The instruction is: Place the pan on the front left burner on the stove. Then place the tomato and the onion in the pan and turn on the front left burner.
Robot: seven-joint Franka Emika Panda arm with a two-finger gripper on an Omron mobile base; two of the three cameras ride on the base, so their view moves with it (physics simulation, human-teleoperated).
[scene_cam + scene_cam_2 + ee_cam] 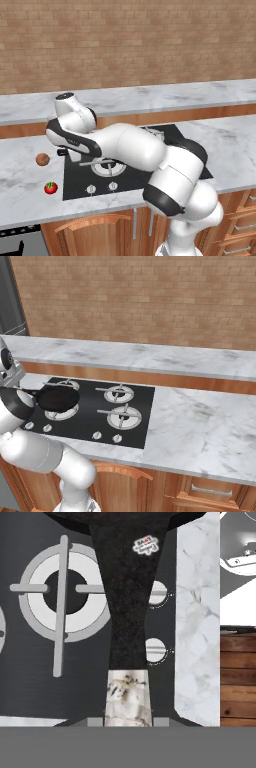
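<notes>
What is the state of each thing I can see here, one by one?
pan: held by its handle, above the stove, not set down
hand: shut on the pan's handle
front left burner: bare
tomato: on the counter
onion: on the counter
stove: no flame visible

Brick wall (130, 40), tan-brown, across the upper frame. Raised grey-white marble ledge (150, 356) at mid-height, wood band beneath. Marble counter (200, 426) across the middle. Wooden cabinet fronts (95, 235) along the bottom, drawers (240, 225) with metal handles lower right.
</notes>
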